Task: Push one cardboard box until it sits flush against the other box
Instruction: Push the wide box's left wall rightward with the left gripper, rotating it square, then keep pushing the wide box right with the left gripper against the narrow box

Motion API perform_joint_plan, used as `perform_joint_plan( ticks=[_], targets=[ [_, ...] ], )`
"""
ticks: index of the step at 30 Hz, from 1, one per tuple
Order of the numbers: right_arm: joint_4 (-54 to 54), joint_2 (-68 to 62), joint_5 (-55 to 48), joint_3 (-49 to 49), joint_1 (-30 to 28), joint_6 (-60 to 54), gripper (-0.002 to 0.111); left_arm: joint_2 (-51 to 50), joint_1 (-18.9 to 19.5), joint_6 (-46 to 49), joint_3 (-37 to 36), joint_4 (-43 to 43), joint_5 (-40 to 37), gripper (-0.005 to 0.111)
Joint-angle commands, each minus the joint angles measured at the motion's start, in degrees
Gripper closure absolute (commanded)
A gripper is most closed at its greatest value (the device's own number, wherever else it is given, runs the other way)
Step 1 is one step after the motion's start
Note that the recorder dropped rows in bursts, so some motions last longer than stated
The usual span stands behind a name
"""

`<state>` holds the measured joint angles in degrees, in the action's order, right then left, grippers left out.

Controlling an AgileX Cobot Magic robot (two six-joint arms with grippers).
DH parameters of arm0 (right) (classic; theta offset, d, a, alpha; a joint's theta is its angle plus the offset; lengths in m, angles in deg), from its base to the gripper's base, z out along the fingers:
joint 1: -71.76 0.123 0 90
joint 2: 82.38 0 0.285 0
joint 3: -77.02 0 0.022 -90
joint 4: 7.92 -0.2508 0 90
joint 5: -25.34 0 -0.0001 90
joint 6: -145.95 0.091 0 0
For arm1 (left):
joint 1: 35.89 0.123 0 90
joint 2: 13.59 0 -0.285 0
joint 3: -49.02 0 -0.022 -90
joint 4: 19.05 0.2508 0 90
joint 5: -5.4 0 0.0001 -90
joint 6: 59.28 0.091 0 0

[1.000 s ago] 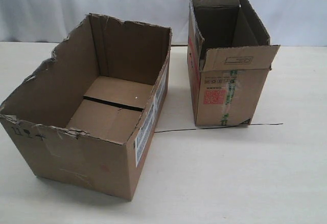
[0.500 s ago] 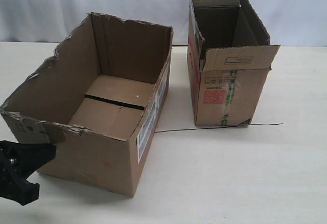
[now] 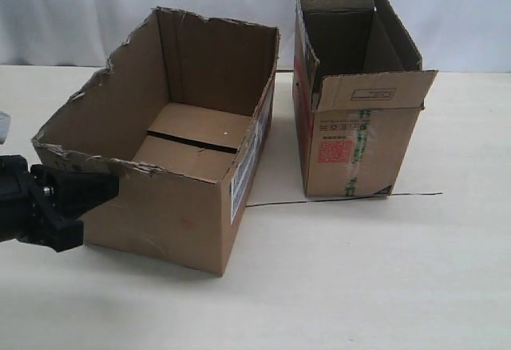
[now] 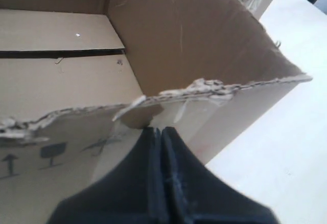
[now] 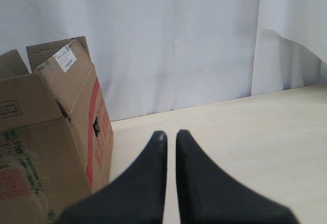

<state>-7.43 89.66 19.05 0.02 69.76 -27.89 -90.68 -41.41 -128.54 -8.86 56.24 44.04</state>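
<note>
Your left gripper point(image 4: 156, 131), closed and empty, butts the cardboard box point(image 3: 184, 222) near the desk's left edge. Press low and square on that torn wall, driving toward the other box point(image 3: 359, 142) by the far edge, so it won't swivel.

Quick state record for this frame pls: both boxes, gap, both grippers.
cardboard box: wide, torn rim, open, empty, on the left
other box: taller, flaps up, on the right, front edge along the black line
gap: boxes apart, not flush
left gripper: fingers shut, tips at the cardboard box's outer wall below the torn rim
right gripper: fingers nearly together, holding nothing, beside the other box, not touching it
</note>
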Motion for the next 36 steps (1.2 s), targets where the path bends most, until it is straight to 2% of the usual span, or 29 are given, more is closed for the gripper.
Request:
perform_joint_plan(
  ticks=[1, 4, 10, 12, 14, 31, 36],
  targets=[
    [-0.08, 0.18, -0.06, -0.22, 0.08, -0.43, 0.103, -5.37, -0.52, 1.79, 2.63, -2.55, 6.49, 0.107],
    [-0.08, 0.18, -0.06, -0.22, 0.08, -0.43, 0.103, -8.96, -0.52, 1.79, 3.52, -1.43, 10.07, 0.107],
    [-0.08, 0.18, -0.06, -0.22, 0.08, -0.43, 0.103, -14.43, -0.52, 1.79, 3.65, 2.45, 12.14, 0.107],
    [-0.08, 0.18, -0.06, -0.22, 0.08, -0.43, 0.103, -15.18, -0.52, 3.41, 3.89, -0.51, 15.58, 0.107],
    [-0.08, 0.18, -0.06, -0.22, 0.08, -0.43, 0.103, -15.41, -0.52, 4.88, 4.68, -3.64, 15.48, 0.107],
    [-0.08, 0.18, -0.06, -0.22, 0.08, -0.43, 0.103, -25.63, -0.52, 4.99, 13.35, -8.86, 16.75, 0.107],
    [-0.08, 0.18, -0.06, -0.22, 0.08, -0.43, 0.103, -28.47, -0.62, 4.99, 15.71, -11.23, 19.19, 0.107]
  ],
)
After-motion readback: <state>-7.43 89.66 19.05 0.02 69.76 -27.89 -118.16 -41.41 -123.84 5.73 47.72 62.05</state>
